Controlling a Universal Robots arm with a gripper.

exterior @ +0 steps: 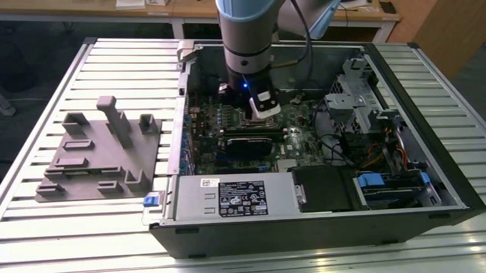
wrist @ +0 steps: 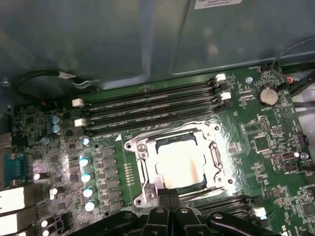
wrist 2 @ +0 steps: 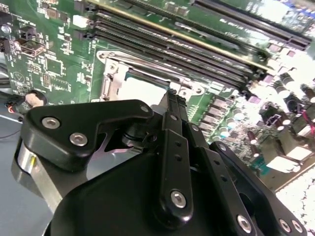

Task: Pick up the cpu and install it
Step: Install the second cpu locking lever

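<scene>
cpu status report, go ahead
Tool shut, empty, low at the socket's edge. cpu seated flat in socket. Nothing in the way.
</scene>
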